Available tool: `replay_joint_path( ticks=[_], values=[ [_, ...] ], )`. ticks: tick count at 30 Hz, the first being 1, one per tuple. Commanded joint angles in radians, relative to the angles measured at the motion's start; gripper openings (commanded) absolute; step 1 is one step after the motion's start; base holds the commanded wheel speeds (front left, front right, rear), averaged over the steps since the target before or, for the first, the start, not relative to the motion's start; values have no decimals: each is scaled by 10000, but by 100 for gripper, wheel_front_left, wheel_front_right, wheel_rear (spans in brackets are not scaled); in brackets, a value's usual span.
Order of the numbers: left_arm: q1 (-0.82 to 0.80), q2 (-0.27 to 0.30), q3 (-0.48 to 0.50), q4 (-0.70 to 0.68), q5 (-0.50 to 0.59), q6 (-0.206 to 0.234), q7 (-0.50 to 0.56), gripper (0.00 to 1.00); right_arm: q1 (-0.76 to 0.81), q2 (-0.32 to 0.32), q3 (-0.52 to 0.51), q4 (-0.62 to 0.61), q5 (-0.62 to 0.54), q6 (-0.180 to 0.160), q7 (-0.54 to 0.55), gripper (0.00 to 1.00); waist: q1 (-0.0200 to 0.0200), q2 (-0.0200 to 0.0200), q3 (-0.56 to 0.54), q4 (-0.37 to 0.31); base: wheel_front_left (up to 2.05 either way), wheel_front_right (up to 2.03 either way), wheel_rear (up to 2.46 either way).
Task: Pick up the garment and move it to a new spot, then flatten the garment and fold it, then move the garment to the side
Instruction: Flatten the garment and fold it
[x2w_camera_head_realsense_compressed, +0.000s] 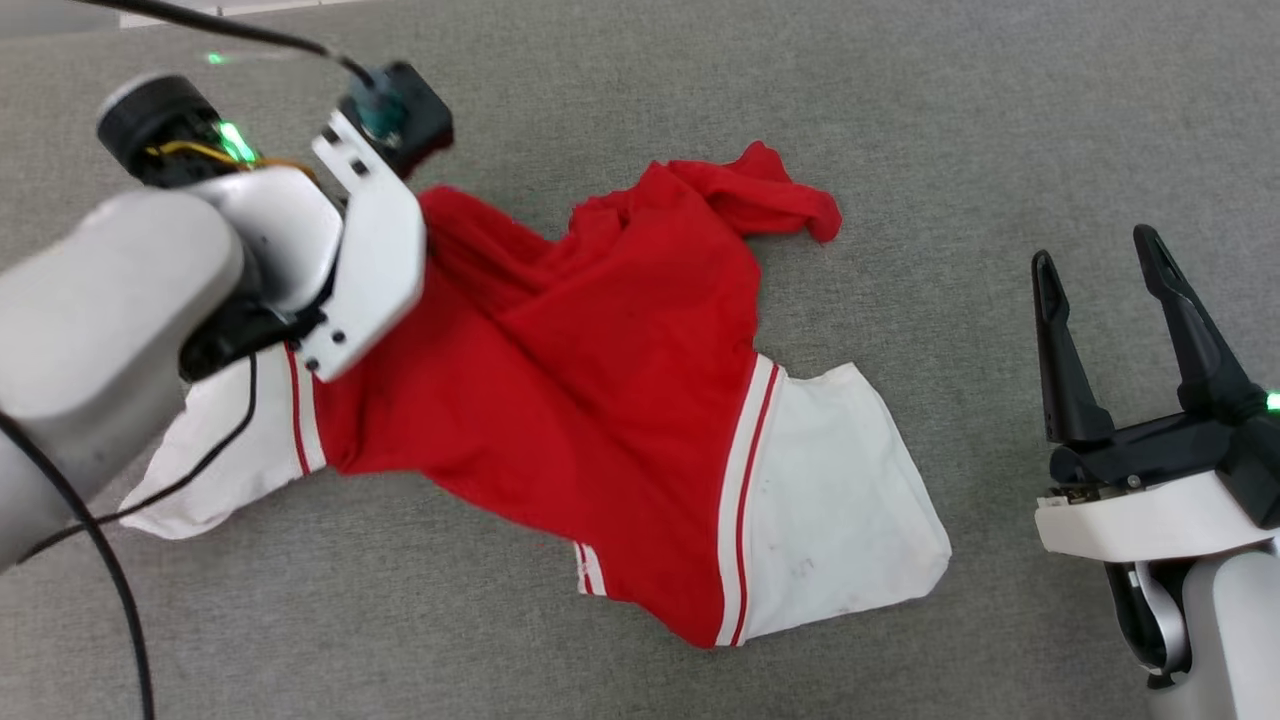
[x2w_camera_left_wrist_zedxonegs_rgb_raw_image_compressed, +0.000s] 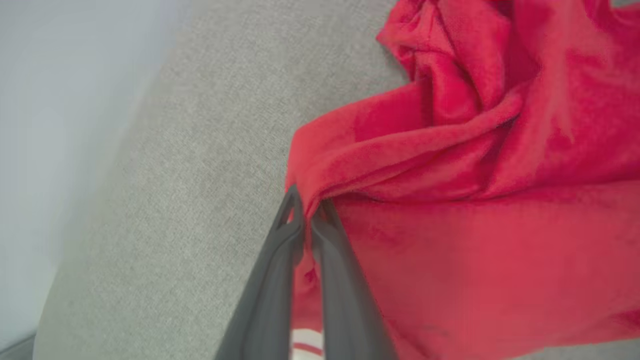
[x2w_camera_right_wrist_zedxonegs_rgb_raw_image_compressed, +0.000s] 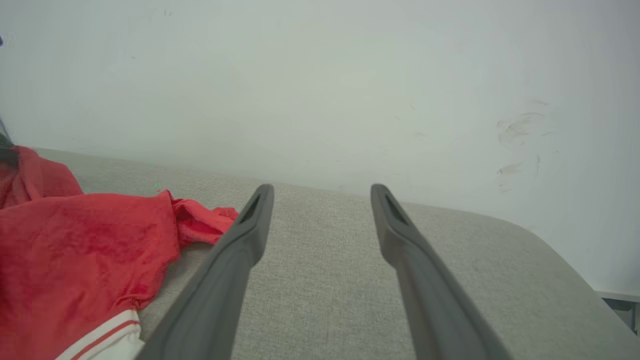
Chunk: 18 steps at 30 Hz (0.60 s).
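— Where's the garment (x2w_camera_head_realsense_compressed: 600, 400)?
— Crumpled mid-frame on the grey worktop (x2w_camera_head_realsense_compressed: 950, 130), white sleeves toward the bottom.
— Who holds it?
— The left pincer (x2w_camera_left_wrist_zedxonegs_rgb_raw_image_compressed: 306, 210), clamped on a red fold. The right pincer (x2w_camera_head_realsense_compressed: 1094, 250) stands apart at lower right, clear of the cloth.

Grey woven surface (x2w_camera_head_realsense_compressed: 900, 120) (rounded corner); pale wall (x2w_camera_right_wrist_zedxonegs_rgb_raw_image_compressed: 320, 75) behind, faintly scuffed

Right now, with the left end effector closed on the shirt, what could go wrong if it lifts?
1. The left end effector pinches only a fold at the edge of the garment; the fabric may slip out when lifted.
2. The right end effector stands open and apart from it, so a one-point lift would probably bunch it more.
3. A black cable hangs across the white sleeve and might snag.
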Motion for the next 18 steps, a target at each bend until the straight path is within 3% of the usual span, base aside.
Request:
replay_joint_path(
  ticks=[1,9,14,15,16,18],
  values=[
    [-133,-39,-9,247,-36,33,-254,0,-53,4,41,-68,1,-7,-20,100,0,0,57,-70,0,0,0],
    [98,-650,-61,2787,684,33,-2295,0,-271,184,165,-75,-124,-7,-20,100,0,0,497,-508,0,0,0],
    [968,-1072,-117,3773,832,11,-2295,0,-265,253,176,0,-190,-7,-20,100,0,0,501,-578,0,0,0],
    [1093,-1122,-127,3853,776,11,-2351,41,-240,261,143,19,-199,-7,-20,100,0,0,450,-548,0,0,0],
    [1104,-1144,-127,3905,733,11,-2436,100,-204,265,109,24,-213,-7,-21,100,0,0,383,-498,0,0,0],
    [918,-1172,-107,3890,849,11,-2699,100,-118,269,58,43,-222,-7,-21,100,0,0,217,-366,0,0,0]
  ],
)
